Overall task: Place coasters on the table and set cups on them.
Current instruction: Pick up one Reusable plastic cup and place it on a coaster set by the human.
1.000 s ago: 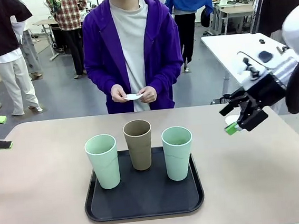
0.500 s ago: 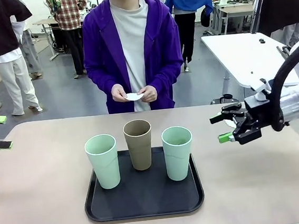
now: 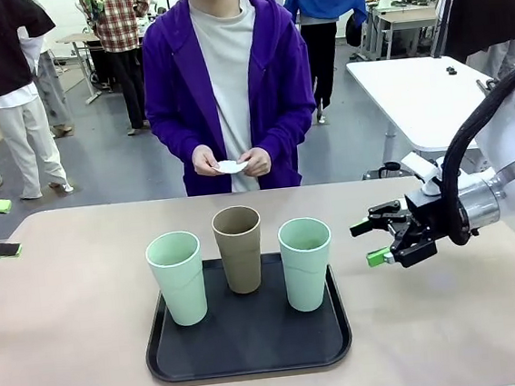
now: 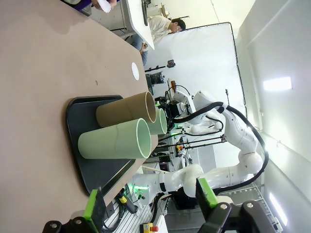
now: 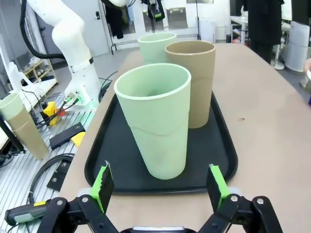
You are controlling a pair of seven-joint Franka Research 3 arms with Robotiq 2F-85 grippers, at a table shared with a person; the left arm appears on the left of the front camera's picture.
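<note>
On the table (image 3: 91, 355), nearest the robot, sat a black tray (image 3: 250, 349) with all three cups upright on it. A mint cup (image 3: 177, 278) stood at the left and a second mint cup (image 3: 306, 263) at the right. The tan cup (image 3: 239, 249) stood between them and a little farther back. None had a coaster under it.

The right gripper (image 3: 368, 242) hovered above the table just right of the tray, lying level and pointing at the right-hand mint cup. It was near the cup but apart from it. Its jaws were spread wide and held nothing; in the right wrist view that cup stood ahead of the gap between the green pads (image 5: 103, 184). The left gripper (image 4: 148, 196) was at the table's far left edge, well apart from the tray, its jaws also wide and empty.

Beyond the tray, the left wrist view showed a small white disc (image 4: 135, 71) lying flat on the table. At the far side a person stood, holding a white coaster (image 3: 230, 166) between both hands (image 3: 256, 163) above the table edge. Behind and to the right stood a white table (image 3: 421, 95).
</note>
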